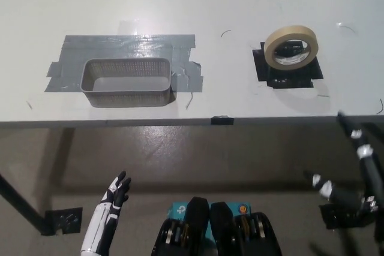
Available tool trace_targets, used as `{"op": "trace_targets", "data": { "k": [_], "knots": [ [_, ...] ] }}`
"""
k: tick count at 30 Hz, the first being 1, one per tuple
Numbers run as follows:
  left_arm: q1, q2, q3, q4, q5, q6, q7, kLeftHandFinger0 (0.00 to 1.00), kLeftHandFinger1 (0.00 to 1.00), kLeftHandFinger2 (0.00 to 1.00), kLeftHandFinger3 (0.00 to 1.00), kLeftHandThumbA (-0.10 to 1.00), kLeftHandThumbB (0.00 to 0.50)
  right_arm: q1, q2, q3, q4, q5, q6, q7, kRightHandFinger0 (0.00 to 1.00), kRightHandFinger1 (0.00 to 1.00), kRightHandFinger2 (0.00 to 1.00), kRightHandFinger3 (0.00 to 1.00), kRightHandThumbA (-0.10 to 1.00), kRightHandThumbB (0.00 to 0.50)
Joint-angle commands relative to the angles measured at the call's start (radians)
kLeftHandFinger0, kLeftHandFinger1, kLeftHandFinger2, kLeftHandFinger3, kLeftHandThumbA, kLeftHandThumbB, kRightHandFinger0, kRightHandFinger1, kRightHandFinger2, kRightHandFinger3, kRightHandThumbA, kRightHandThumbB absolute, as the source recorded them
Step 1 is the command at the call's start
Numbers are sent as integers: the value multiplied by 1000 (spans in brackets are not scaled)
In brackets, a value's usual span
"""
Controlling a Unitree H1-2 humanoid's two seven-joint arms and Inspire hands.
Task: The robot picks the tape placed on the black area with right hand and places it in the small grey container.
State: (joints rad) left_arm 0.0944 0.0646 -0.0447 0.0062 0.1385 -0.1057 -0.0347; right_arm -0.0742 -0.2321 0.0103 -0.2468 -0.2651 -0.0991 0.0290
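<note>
The round roll of cream paper tape (291, 47) sits in the upper right of the frame. It rests on a black square patch (287, 68) stuck to the white table (192, 4). The roll looks tipped a little, with its far side higher. Nothing is touching it.

Well apart from it, in the upper left of the frame, is the small grey mesh container (127, 82). It is a long box shape with an open top and nothing inside. It stands on a patch of shiny grey tape strips (126, 49) stuck flat on the table. A few thin dark scraps lie here and there on the table top.

Below the table edge is the brown floor (228, 154).

The black right hand (348, 193) is at the lower right of the frame, down below the table edge and far from the roll. It is blurry, so I cannot tell how its fingers are set.

The white left hand (114, 196) rests at the lower left, also below the table. Its dark fingers (122, 181) are spread apart and hold nothing.
</note>
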Motion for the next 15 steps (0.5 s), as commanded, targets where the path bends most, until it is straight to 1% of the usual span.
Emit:
{"op": "trace_targets", "data": {
  "k": [1, 3, 4, 5, 6, 8, 10, 11, 12, 15],
  "knots": [
    [-14, -8, -6, -37, 11, -29, 16, 1000, 1000, 1000, 1000, 1000, 120, -174, -90, -3, -73, -210, 149, 50, 1000, 1000, 1000, 1000, 888, 350],
    [-11, -5, -8, -32, 12, -31, 13, 1000, 1000, 1000, 1000, 1000, 119, -237, -106, 11, -38, -251, 171, 48, 1000, 1000, 1000, 1000, 890, 373],
    [-12, -4, -9, -24, 17, -36, 16, 1000, 1000, 1000, 1000, 1000, 123, -287, -113, 21, -13, -267, 196, 54, 1000, 1000, 1000, 1000, 886, 392],
    [-11, -4, -9, -23, 21, -34, 18, 1000, 1000, 1000, 1000, 1000, 130, -319, -118, 28, 10, -275, 208, 55, 1000, 1000, 1000, 1000, 859, 389],
    [-9, -4, -8, -23, 21, -33, 18, 1000, 1000, 1000, 1000, 1000, 130, -360, -128, 40, 40, -298, 230, 60, 1000, 1000, 1000, 1000, 860, 398],
    [-10, -2, -6, -18, 18, -36, 17, 1000, 1000, 1000, 1000, 1000, 125, -432, -144, 66, 96, -338, 279, 82, 1000, 1000, 1000, 1000, 899, 413],
    [-4, -1, -9, -19, 21, -33, 15, 1000, 1000, 1000, 1000, 1000, 123, -484, -159, 89, 153, -367, 291, 80, 1000, 1000, 1000, 1000, 905, 408],
    [-5, 0, -10, -15, 23, -36, 14, 1000, 1000, 1000, 1000, 1000, 124, -528, -169, 107, 204, -386, 304, 83, 1000, 1000, 1000, 1000, 935, 404],
    [-3, 2, -12, -15, 28, -37, 15, 1000, 1000, 1000, 1000, 1000, 123, -544, -172, 115, 225, -394, 306, 77, 1000, 1000, 1000, 1000, 938, 403],
    [-4, 3, -17, -11, 30, -39, 12, 1000, 1000, 1000, 1000, 1000, 115, -634, -182, 157, 337, -428, 327, 71, 1000, 1000, 1000, 1000, 1000, 419]
  ]
}}
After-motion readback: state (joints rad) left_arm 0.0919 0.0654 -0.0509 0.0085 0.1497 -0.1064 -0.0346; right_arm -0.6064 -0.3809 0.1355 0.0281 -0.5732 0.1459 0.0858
